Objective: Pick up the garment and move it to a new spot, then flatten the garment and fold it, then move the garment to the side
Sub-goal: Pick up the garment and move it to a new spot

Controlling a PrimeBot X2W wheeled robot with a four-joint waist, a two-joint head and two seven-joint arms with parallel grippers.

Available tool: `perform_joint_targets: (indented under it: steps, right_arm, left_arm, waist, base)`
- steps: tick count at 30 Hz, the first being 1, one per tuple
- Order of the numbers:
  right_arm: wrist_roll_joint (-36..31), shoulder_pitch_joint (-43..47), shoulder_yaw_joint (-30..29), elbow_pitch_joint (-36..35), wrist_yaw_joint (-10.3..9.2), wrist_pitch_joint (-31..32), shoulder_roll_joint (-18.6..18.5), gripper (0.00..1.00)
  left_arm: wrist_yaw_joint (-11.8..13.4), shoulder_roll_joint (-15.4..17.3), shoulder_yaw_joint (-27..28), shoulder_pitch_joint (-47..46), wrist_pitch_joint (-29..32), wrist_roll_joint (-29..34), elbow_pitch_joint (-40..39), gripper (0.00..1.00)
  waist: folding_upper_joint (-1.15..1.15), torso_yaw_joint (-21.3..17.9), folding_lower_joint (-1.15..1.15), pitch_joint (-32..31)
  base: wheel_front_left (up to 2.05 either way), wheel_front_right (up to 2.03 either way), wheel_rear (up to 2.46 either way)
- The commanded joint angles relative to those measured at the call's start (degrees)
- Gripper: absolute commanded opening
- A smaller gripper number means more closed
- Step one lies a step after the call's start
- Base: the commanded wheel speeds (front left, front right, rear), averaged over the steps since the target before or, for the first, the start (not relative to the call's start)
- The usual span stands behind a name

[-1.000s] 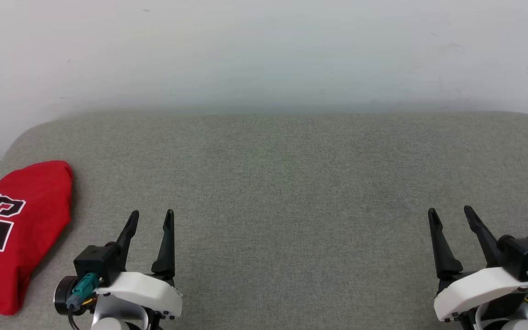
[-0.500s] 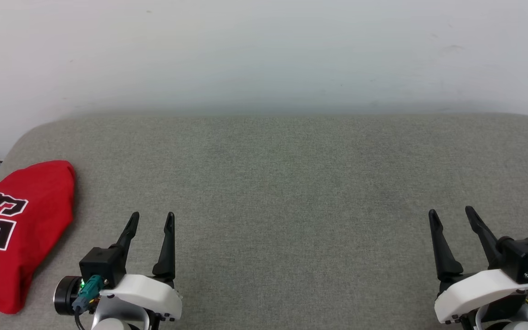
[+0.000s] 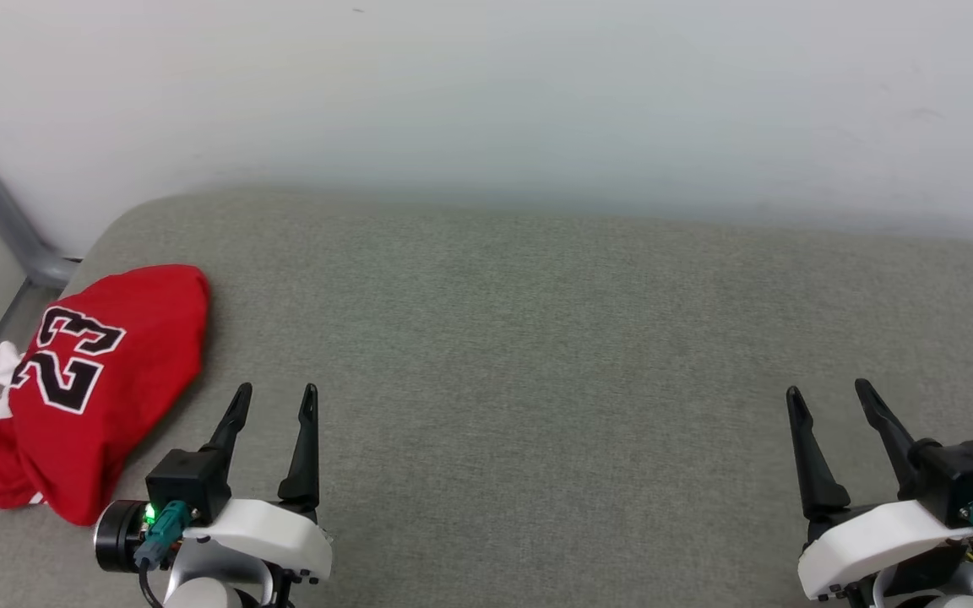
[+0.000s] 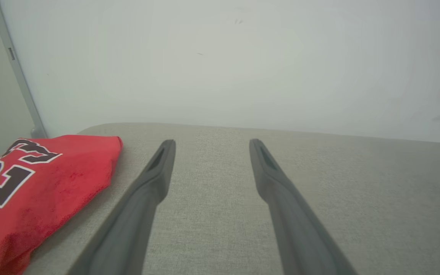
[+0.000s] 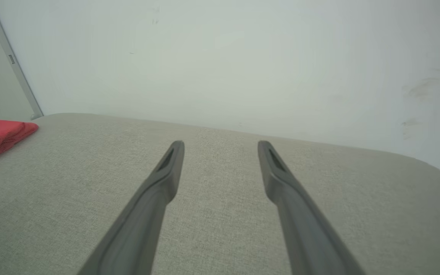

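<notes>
Head view: both jaws gape wide, holding nothing, clear of the garment (image 3: 102,393).

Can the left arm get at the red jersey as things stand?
Probably yes: the left end effector is open just beside the jersey, not touching it, with only bare cushion between them.

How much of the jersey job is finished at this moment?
Done: nothing clearly; the garment lies bunched at the left edge of the cushion, not neatly folded. In hand: nothing; left gripper and right gripper hover with jaws open and empty. Left: picking up, flattening, folding, moving aside.
</notes>
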Motion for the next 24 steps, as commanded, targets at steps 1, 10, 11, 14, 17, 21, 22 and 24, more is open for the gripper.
perform_joint_targets:
  steps: [1,10,11,14,17,21,22,24]
  right_arm:
    - [0.4,-0.2,0.1,0.2,-0.02,-0.2,0.1,1.0]
    - [1.5,-0.4,1.3,0.3,-0.02,-0.8,0.1,1.0]
    - [1.4,-0.4,1.2,0.3,-0.02,-1.0,0.1,1.0]
    - [1.8,-0.5,2.1,0.3,-0.02,-1.3,0.1,1.0]
    - [1.9,-0.7,2.8,0.2,-0.02,-1.2,0.1,1.0]
    - [1.9,-0.8,3.3,0.1,-0.02,-1.4,0.1,1.0]
    - [1.8,-0.9,3.5,0.2,-0.02,-1.4,0.1,1.0]
    - [1.9,-0.9,3.9,0.2,-0.02,-1.6,0.1,1.0]
  left_arm:
    - [-0.1,-0.1,0.4,-0.7,-0.2,-0.1,0.0,1.0]
    - [-0.4,-0.4,1.9,-1.0,-0.2,-0.2,0.4,1.0]
    - [-0.5,-0.4,1.8,-1.1,-0.2,-0.3,0.4,1.0]
    - [-0.6,-0.5,2.4,-1.0,-0.2,-0.4,0.3,1.0]
    - [-0.6,-0.5,2.6,-0.9,-0.2,0.2,0.7,1.0]
    - [-0.7,-0.5,2.9,-1.2,-0.2,0.3,0.9,1.0]
    - [-0.7,-0.6,3.0,-1.2,-0.2,0.2,1.0,1.0]
    - [-0.8,-0.6,3.3,-1.2,-0.2,0.0,0.9,1.0]
  waist:
    - [0.0,2.4,0.0,0.1]
    - [0.0,10.1,0.0,0.4]
    - [0.0,11.2,0.0,0.5]
    - [0.0,13.6,0.0,0.6]
    - [0.0,16.1,0.0,0.7]
    - [0.0,18.3,0.0,0.8]
    - [0.0,19.0,0.0,0.9]
    - [0.0,20.3,0.0,1.0]
  base:
    - [0.0,0.0,0.0]
    - [0.0,0.0,0.0]
    - [0.0,0.0,0.0]
    - [0.0,0.0,0.0]
    - [0.0,0.0,0.0]
    - [0.0,0.0,0.0]
    - [0.0,0.0,0.0]
    - [0.0,0.0,0.0]
